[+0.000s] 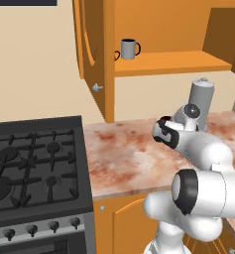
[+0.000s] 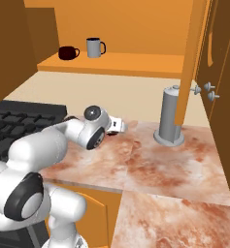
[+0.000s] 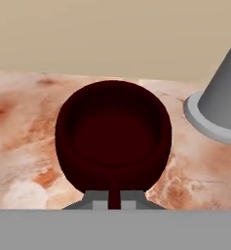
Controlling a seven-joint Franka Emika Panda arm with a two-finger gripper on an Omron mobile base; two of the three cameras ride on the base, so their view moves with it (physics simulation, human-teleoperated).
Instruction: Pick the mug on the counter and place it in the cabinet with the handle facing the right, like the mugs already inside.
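The small squat dark maroon rounded mug (image 3: pixel 113 139) lies in the centre of my hand view, mouth toward me, its loop handle at 6 o'clock running down between my gripper (image 3: pixel 114 204) fingertips (image 3: pixel 94 202). The pads sit close on either side of the handle, but I cannot tell whether they are pinching it. I judge the mug rigid, light, smooth-glazed and breakable; the handle is the narrow hold, liable to pivot, so a firm squeeze is needed. It rests on the mottled pinkish-brown marble-look counter (image 1: pixel 124 158), a hard flat slab. The tall grey metal canister with a knobbed lid (image 2: pixel 171 116) stands near, at 2 o'clock. Above, the orange wooden wall cabinet (image 2: pixel 121 63) shelf holds a grey cylindrical mug (image 2: pixel 94 47) and a dark shelf mug (image 2: pixel 67 52), with bare shelf beside them. A black gas stove (image 1: pixel 34 163) flanks the counter.
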